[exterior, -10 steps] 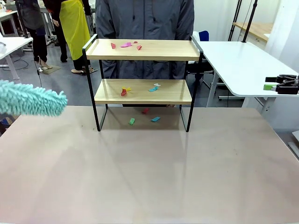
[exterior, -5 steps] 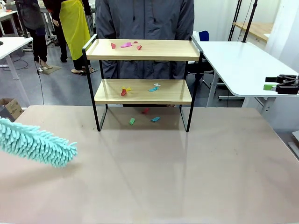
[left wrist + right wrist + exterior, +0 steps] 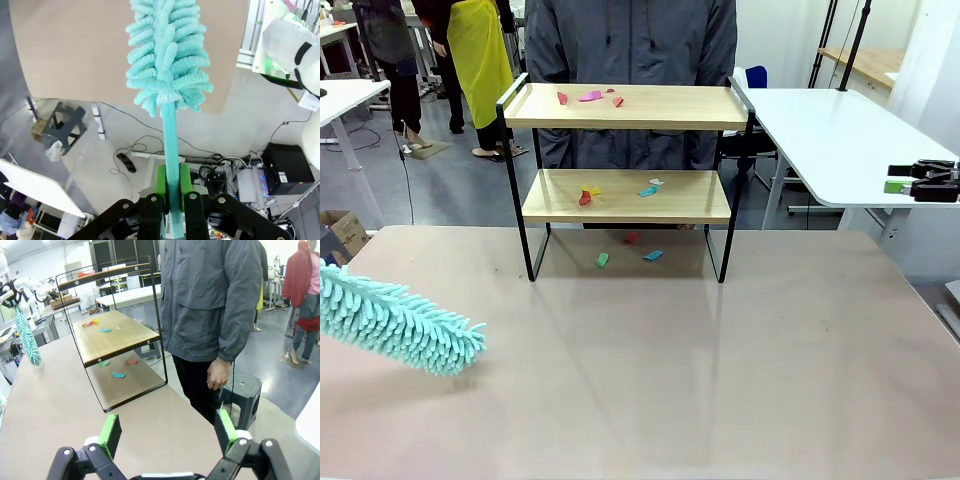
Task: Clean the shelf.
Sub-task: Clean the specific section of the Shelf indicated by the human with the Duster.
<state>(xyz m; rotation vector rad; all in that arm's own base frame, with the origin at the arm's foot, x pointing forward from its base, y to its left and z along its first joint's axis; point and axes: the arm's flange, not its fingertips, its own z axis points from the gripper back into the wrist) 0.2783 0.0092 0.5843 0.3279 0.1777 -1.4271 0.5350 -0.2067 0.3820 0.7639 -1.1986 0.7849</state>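
one fluffy duster (image 3: 405, 322) is hanging lower left, left gripper (image 3: 172, 184) clamping its handle for sweeping the shelf (image 3: 620, 108); right gripper (image 3: 167, 432) gaping empty.

We see the left tool (image 3: 172, 174) as black linkage bars with round silver pivot pins and two bright green pads (image 3: 160, 180). The right tool (image 3: 167, 432) has the same black links, silver pins and green pads (image 3: 110, 434). In the left wrist view, a rounded white arm shell (image 3: 287, 42) carries a dark seam.
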